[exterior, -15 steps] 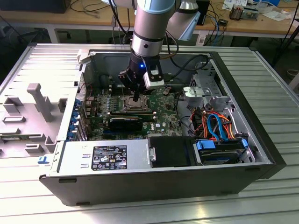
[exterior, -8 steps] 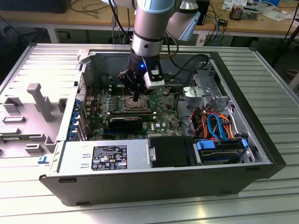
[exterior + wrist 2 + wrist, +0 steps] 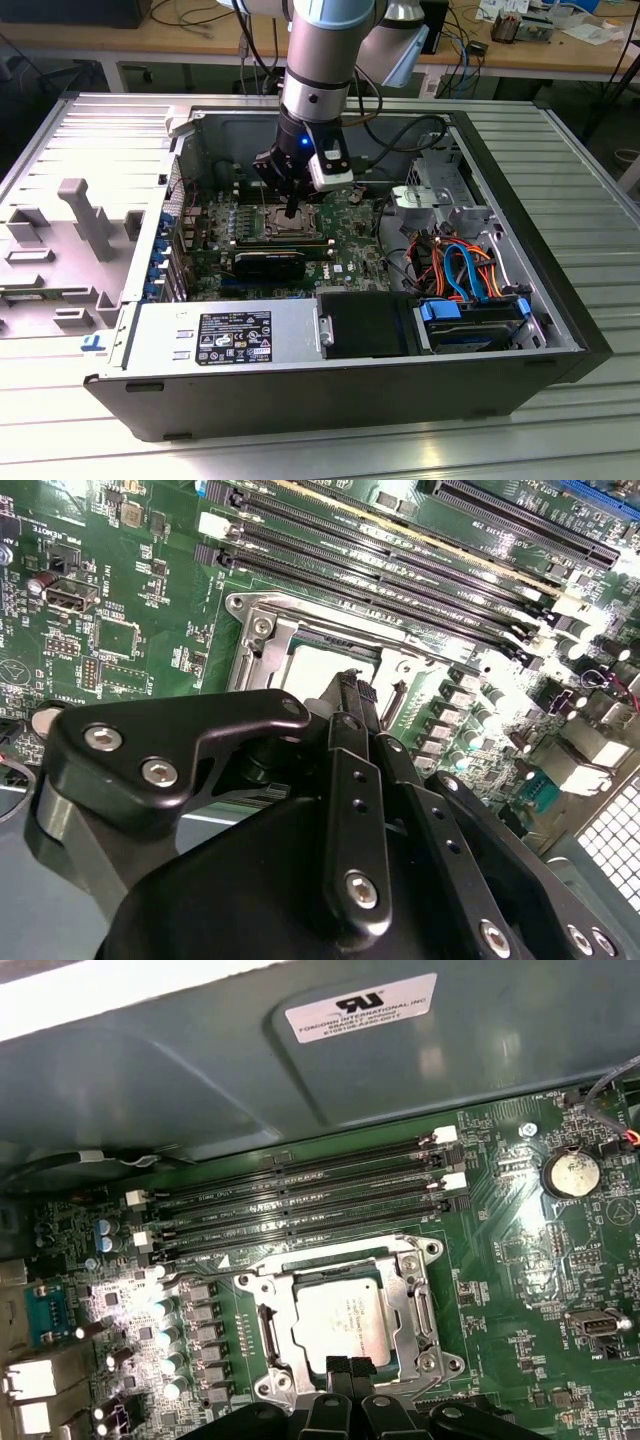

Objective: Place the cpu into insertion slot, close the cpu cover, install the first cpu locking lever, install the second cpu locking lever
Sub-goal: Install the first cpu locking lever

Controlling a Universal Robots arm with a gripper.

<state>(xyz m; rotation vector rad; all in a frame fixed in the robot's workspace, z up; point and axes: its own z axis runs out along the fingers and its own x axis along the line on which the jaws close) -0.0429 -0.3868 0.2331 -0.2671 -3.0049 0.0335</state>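
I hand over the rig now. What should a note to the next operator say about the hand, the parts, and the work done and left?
The hand is shut, nothing visible in it, tips at the edge of the insertion slot.
The cpu sits in the slot.
The cpu cover lies flat over it.
Done: placing, cover closed.
Left: the locking levers; I cannot tell whether either is latched.

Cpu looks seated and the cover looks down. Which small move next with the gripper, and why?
Probably ease the gripper a touch lower onto the cpu cover edge nearest its tips, fingers shut. The cpu lies seated with the cover flat around it, and the shut tips hover right at that edge. Whether anything is latched, I cannot tell.
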